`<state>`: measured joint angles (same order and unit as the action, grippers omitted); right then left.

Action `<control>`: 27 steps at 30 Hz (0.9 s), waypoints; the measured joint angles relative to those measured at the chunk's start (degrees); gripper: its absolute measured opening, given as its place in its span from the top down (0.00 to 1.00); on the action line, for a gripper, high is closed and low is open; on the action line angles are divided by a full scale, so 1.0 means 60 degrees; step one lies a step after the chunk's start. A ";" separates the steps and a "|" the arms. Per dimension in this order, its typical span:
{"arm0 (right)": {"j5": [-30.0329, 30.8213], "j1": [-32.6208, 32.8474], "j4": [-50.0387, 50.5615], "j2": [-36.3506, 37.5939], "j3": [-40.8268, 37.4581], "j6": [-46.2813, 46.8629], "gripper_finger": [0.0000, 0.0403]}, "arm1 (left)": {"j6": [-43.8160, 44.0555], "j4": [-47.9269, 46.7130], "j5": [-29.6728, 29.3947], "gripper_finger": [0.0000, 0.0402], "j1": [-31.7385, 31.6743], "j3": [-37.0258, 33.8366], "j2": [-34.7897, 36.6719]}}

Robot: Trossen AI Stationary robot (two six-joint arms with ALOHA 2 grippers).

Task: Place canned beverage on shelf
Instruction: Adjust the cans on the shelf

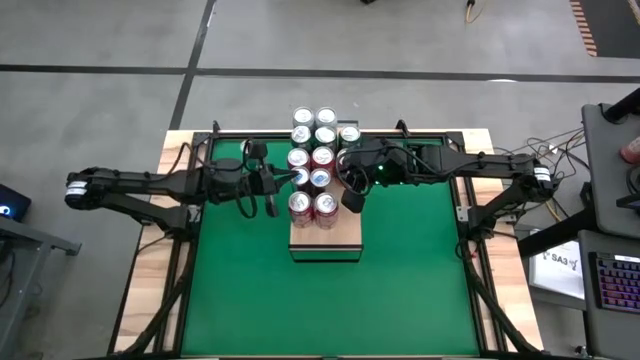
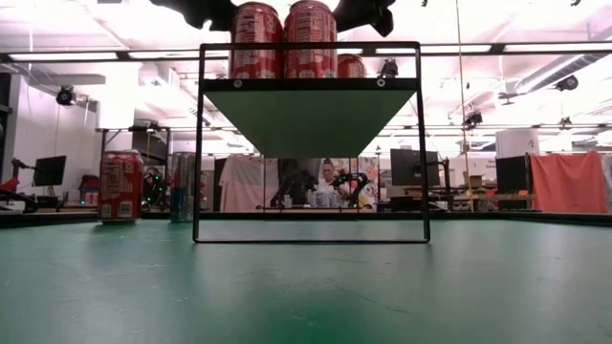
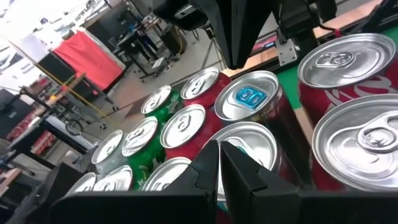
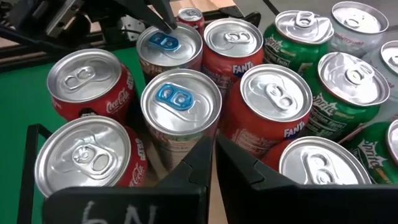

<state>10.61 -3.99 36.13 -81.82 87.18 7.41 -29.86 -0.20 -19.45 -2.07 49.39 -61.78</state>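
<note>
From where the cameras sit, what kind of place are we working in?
Most likely a robotics lab or workshop, not a shop floor. The green table stands on bare concrete, the low view shows monitors and a person at workbenches under strip lights, and a keyboard sits beside the rig.

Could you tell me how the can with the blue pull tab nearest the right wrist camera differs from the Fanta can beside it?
The blue-tab can has a blue pull tab; the Fanta can has a plain silver one. The blue-tab can's side is pale with some red and green print, while the Fanta can's side is red with white lettering. Both stand upright, unopened, with silver lids, packed close together.
</note>
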 joint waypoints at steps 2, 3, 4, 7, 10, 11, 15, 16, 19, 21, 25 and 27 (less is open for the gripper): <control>0.0001 0.0000 0.0005 0.0000 -0.0016 -0.0003 0.97 | 0.0059 -0.0081 0.0088 1.00 0.0000 0.0082 0.0000; 0.0001 0.0000 0.0002 0.0000 -0.0016 -0.0005 0.97 | 0.0060 -0.0081 0.0121 1.00 0.0000 0.0091 0.0000; -0.0003 0.0000 -0.0002 0.0000 -0.0016 -0.0014 0.97 | 0.0060 -0.0106 0.0136 1.00 0.0000 0.0091 0.0000; -0.0002 0.0006 -0.0122 0.0000 -0.0016 -0.0104 0.97 | 0.0068 -0.0154 0.0162 1.00 0.0000 0.0091 -0.0004; -0.0002 0.0021 -0.0326 0.0000 -0.0016 -0.0218 0.97 | 0.0147 -0.0148 0.0162 1.00 0.0000 0.0091 -0.0004; -0.0003 0.0022 -0.0425 0.0000 -0.0016 -0.0295 0.97 | 0.0165 -0.0151 0.0162 1.00 0.0000 0.0087 -0.0004; -0.0004 0.0022 -0.1149 -0.0089 -0.0030 -0.0710 0.97 | 0.0165 -0.0140 0.0166 1.00 0.0003 0.0087 0.0000; -0.0010 0.0018 -0.1375 -0.0121 -0.0034 -0.0796 0.97 | 0.0158 -0.0119 0.0166 1.00 0.0000 0.0086 0.0000; -0.0016 0.0018 -0.1964 -0.0401 -0.0048 -0.1071 0.97 | 0.0080 0.0101 0.0168 1.00 0.0000 0.0083 0.0040; -0.0014 0.0018 -0.2083 -0.0628 -0.0056 -0.1222 0.97 | -0.0004 0.0200 0.0169 1.00 0.0000 0.0083 0.0055; 0.0000 0.0018 -0.2421 -0.1031 -0.0056 -0.1390 0.97 | -0.0035 0.0213 0.0166 1.00 -0.0007 0.0076 0.0000; 0.0003 0.0018 -0.2498 -0.1153 -0.0051 -0.1415 0.97 | -0.0016 0.0153 0.0169 1.00 -0.0005 0.0070 -0.0076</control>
<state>10.62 -3.88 21.14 -88.74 86.88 -1.08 -29.95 0.72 -18.44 -2.09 49.81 -62.23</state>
